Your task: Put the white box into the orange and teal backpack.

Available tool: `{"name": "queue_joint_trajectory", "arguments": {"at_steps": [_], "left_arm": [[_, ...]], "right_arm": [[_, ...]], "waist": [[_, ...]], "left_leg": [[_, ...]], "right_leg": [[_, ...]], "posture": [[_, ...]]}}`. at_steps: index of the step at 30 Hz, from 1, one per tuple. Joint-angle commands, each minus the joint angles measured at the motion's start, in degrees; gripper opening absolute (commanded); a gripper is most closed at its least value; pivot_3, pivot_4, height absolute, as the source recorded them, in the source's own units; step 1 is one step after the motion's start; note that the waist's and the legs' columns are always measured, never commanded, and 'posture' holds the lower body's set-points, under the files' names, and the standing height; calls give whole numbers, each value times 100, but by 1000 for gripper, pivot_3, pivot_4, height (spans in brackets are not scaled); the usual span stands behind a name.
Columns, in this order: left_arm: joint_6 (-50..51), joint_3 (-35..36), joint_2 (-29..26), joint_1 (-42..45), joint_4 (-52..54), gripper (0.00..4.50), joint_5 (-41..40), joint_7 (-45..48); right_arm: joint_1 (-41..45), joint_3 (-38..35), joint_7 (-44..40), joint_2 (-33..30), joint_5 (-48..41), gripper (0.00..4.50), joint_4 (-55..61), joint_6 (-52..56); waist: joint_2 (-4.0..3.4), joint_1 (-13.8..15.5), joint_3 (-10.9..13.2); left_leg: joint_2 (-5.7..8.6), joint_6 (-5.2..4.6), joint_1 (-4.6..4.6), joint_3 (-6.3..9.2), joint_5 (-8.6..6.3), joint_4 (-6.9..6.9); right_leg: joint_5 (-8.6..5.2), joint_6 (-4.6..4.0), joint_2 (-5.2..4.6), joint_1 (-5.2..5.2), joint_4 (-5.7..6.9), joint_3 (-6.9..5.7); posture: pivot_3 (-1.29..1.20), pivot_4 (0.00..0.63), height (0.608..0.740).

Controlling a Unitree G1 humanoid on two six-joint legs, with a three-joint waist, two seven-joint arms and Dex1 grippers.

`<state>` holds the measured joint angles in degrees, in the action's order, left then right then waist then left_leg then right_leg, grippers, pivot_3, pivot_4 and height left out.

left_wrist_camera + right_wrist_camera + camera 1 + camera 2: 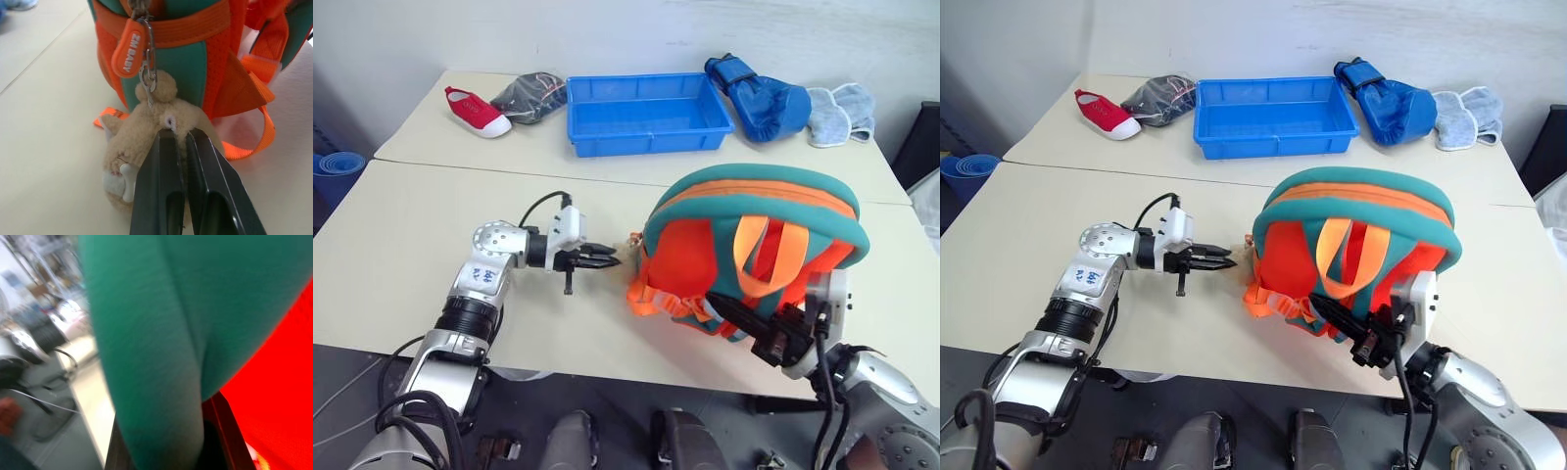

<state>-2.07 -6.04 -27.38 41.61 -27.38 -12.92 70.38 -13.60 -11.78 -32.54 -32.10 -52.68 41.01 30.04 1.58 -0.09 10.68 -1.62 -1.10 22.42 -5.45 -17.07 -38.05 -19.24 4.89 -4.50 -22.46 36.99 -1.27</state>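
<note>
The orange and teal backpack (754, 211) stands upright on the table, right of centre, with its orange straps facing me. A tan plush bear (142, 142) hangs from a ring at its left side. My left gripper (607, 260) points right at that bear. Its tips touch the fur, and its fingers (156, 186) stand open by a narrow slit with the fur pinched between them. My right gripper (736, 315) reaches in low at the backpack's near right side. It is shut on a fold of the backpack's teal fabric (146, 333). The white box is out of view.
Along the back of the table lie a red shoe (475, 111), a dark bag (533, 95), a blue tray (646, 113), a blue boxing glove (759, 98) and a pale blue cloth (842, 113). The table's front edge (607, 370) runs just below both grippers.
</note>
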Motion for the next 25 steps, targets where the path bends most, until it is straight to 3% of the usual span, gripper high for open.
{"name": "queue_joint_trajectory", "arguments": {"at_steps": [1,4,10,12,16,20,25], "left_arm": [[338,542,-676,-328,473,1325,-400,300],[521,645,-1163,-789,730,2256,-516,594],[569,1133,-1896,-2226,1571,4024,-600,619],[348,1422,-1974,-2679,1794,4461,-615,449],[178,1822,-1991,-3545,2258,4461,-689,261],[-46,1799,-1926,-3894,2623,4461,-534,-15],[-39,1785,-1977,-4177,2867,4461,-539,-93]], "right_arm": [[-261,-237,-412,-172,846,1531,135,-735],[-812,-580,-959,-311,1050,2562,178,-1145],[-2148,-2289,-2272,-491,1565,4497,-668,-2295],[-2467,-2802,-2715,-540,1652,4500,-1123,-2613],[-2229,-3227,-3298,-967,1999,4500,-2544,-3234],[-1631,-2968,-3600,-1244,2215,4500,-3283,-3618],[-1093,-2582,-3598,-1302,2360,4500,-3593,-3658]], "waist": [[-1,-43,0],[-6,-118,-3],[-2,-65,-6],[-2,-46,-6],[-5,-41,-8],[-24,-132,-8],[-36,-138,-14]], "left_leg": [[0,1,0,0,0,1],[-3,13,-5,-8,3,15],[0,1,-14,-4,-5,16],[-1,-15,-19,-3,-25,17],[-3,-9,-41,-2,-29,38],[-4,31,-121,-6,-32,114],[-9,30,-125,2,0,155]], "right_leg": [[0,0,2,-1,-1,-1],[-2,-3,5,-4,-3,4],[-2,-3,-5,15,-14,2],[-2,-3,-10,16,-14,3],[-5,-17,-16,27,-26,5],[0,-44,-19,98,-94,2],[-10,-63,-11,87,-90,-14]], "posture": [[0,150,740],[0,150,740],[0,150,740],[0,150,740],[0,150,740],[0,150,740],[0,150,740]]}}
